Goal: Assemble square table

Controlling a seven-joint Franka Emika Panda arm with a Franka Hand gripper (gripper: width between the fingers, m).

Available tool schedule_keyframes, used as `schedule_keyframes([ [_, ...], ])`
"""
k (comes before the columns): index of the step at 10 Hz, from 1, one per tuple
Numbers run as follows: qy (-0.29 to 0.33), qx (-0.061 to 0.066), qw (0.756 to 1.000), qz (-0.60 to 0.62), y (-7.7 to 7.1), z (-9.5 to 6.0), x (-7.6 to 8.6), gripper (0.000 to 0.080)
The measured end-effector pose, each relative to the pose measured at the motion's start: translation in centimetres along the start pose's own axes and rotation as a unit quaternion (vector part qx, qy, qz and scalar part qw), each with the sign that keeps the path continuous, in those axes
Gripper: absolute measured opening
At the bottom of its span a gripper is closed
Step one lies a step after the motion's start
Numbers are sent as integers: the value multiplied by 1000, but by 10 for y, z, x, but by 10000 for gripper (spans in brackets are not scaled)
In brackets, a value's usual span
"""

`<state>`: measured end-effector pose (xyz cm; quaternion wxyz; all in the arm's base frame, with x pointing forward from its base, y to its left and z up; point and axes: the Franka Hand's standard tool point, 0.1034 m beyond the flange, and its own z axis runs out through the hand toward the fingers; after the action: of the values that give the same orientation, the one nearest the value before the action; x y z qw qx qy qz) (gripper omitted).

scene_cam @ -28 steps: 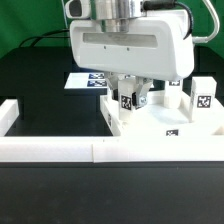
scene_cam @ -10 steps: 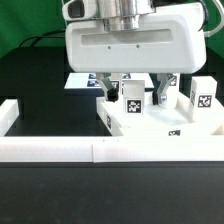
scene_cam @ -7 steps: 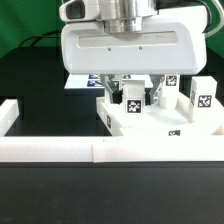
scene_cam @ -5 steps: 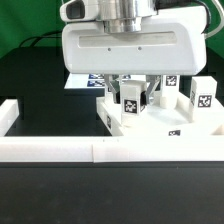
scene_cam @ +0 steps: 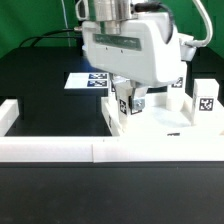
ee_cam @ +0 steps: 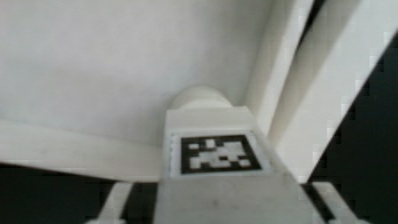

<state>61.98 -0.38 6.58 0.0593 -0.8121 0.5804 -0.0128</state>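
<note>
The square tabletop (scene_cam: 160,122) is a white slab lying inside the border wall, with a tag on its front edge. My gripper (scene_cam: 129,101) is shut on a white tagged leg (scene_cam: 127,101) and holds it on the slab's near corner at the exterior view's left. The hand is turned and tilted. In the wrist view the leg (ee_cam: 217,150) fills the middle between my fingers (ee_cam: 114,203), its rounded end against the white tabletop (ee_cam: 107,70). Another tagged leg (scene_cam: 206,100) stands at the exterior view's right.
A long low white border wall (scene_cam: 100,151) runs along the front, with a side piece (scene_cam: 10,113) at the exterior view's left. The marker board (scene_cam: 85,80) lies flat behind the slab. A further tagged leg (scene_cam: 178,84) is partly hidden behind my hand.
My hand has turned about its axis and now looks skewed. The leg in it has turned with it and stays at the same corner.
</note>
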Motion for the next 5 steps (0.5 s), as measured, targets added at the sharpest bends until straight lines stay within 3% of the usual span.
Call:
schedule_keyframes([
  [2, -11, 8, 988, 151, -2, 1, -2, 289],
  [4, -31, 23, 961, 274, -2, 2, -1, 290],
  [5, -31, 22, 961, 274, -3, 2, -2, 290],
])
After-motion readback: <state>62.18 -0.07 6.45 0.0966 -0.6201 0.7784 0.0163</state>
